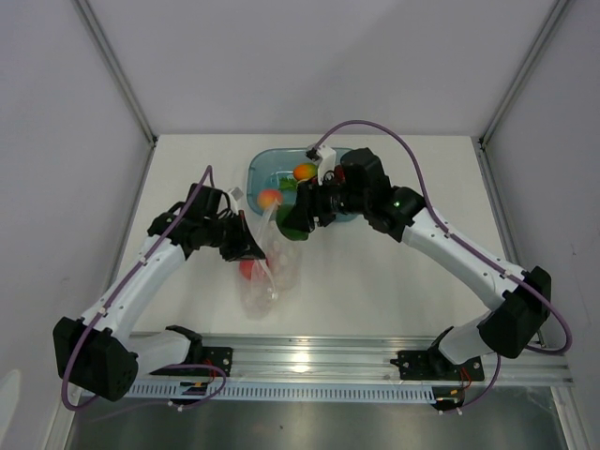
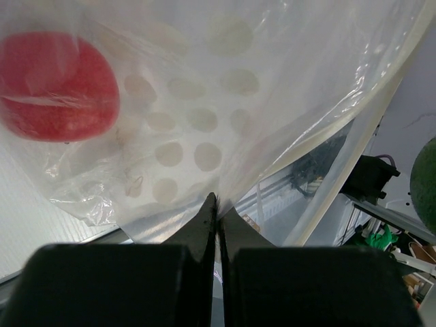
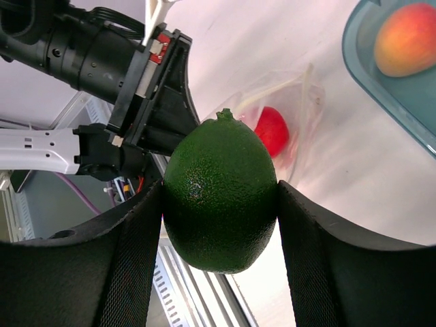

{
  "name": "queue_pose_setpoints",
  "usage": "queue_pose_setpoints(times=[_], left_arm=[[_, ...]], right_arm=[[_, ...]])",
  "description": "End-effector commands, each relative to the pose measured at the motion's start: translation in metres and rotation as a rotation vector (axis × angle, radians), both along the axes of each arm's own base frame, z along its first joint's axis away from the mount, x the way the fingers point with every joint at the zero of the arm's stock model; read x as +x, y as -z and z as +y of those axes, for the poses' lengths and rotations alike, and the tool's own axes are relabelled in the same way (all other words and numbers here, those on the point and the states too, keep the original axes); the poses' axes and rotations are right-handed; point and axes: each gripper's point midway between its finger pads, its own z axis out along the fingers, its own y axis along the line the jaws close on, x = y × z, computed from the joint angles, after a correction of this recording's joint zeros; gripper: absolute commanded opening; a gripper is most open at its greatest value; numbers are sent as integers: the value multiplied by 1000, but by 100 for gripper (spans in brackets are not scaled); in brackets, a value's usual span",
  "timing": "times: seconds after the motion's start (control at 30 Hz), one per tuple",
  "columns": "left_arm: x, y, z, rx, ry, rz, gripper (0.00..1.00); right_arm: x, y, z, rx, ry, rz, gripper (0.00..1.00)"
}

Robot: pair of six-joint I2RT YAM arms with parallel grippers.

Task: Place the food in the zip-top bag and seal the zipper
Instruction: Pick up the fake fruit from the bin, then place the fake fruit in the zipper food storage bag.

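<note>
My left gripper is shut on the upper edge of the clear zip-top bag and holds its mouth up; the pinch shows in the left wrist view. A red toy fruit lies inside the bag and shows in the left wrist view. My right gripper is shut on a dark green lime, held just above and right of the bag mouth. The zipper strip is not distinct.
The teal tub stands behind the bag, holding a peach fruit, an orange-green fruit and others partly hidden by my right arm. The metal rail runs along the near edge.
</note>
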Motion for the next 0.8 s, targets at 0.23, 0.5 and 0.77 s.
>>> queue_pose_setpoints(times=[0.23,0.5,0.77], left_arm=[[-4,-14,-2,-58,-15,-39,1],[-9,-18,-2,-74,-13,-44,1],[-9,-21,-3,-85,-13,-58,1]], right_arm=[[-8,-19,22,35,-62,-59,8],[-6,-4,33,1,-67,-3,59],[4,3,33,-46,-25,3,99]])
